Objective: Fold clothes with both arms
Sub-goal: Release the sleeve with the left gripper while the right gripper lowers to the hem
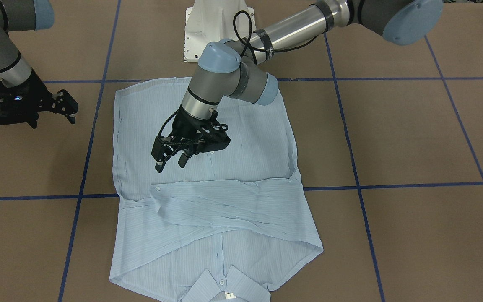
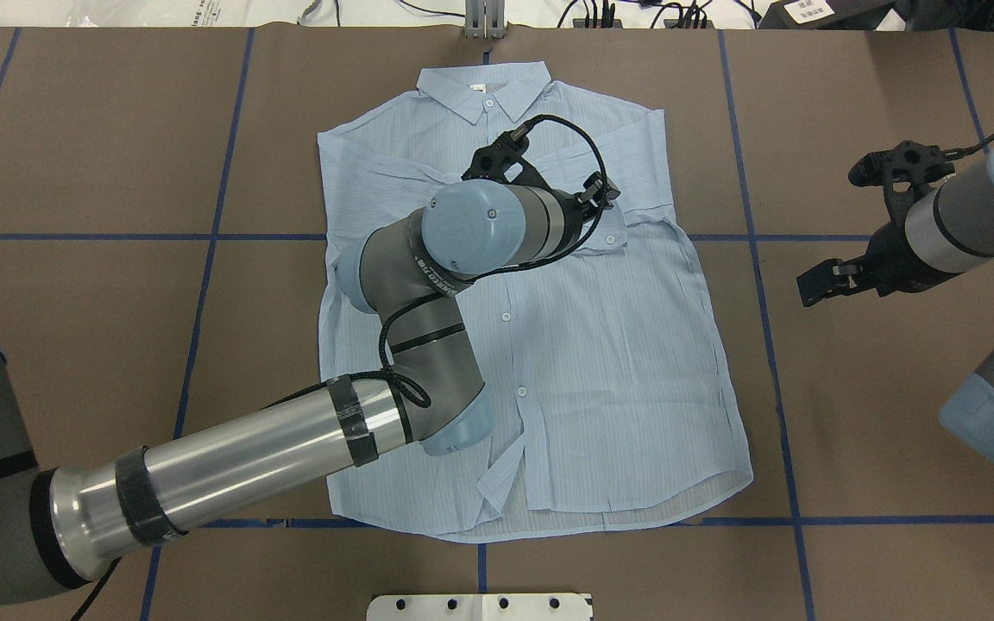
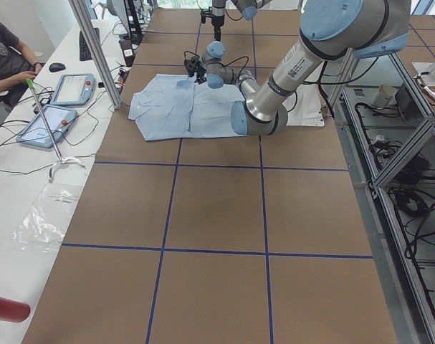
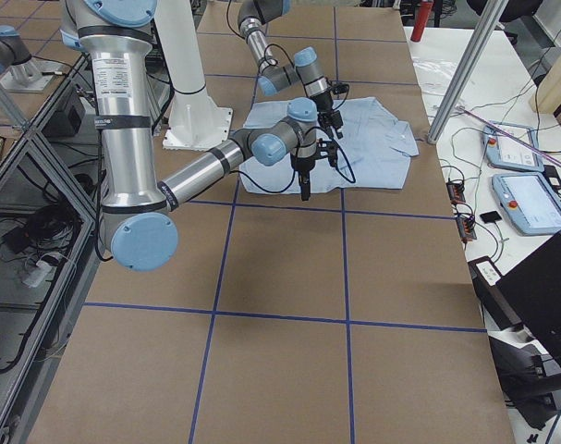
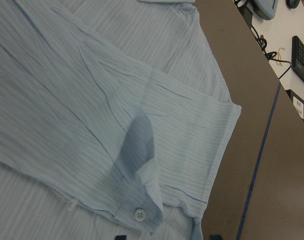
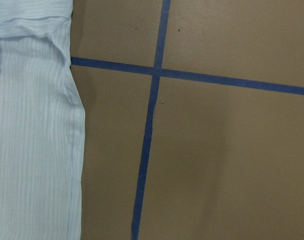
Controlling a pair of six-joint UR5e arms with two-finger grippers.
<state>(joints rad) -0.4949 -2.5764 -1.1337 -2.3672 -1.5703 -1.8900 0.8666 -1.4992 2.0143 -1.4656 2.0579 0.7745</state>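
Observation:
The pale-blue striped shirt [image 1: 245, 147] [image 2: 618, 371] lies flat, buttons up, on the brown table, its collar [image 2: 497, 86] toward the far edge. Both sleeves are folded across the chest, and one buttoned cuff [image 1: 157, 189] [image 5: 138, 214] lies on top. My left gripper [image 1: 170, 163] hovers open over the shirt's middle, just short of the folded sleeves, with nothing between its fingers. My right gripper [image 1: 70, 110] [image 2: 816, 285] hangs open over bare table beside the shirt's side edge [image 6: 76, 150], apart from the cloth.
The white pedestal base [image 1: 216, 29] stands at the table's near edge. Blue tape lines [image 6: 152, 100] grid the brown surface. A side table with tablets [image 3: 74, 89] and a seated person [image 3: 6, 57] runs along the far side.

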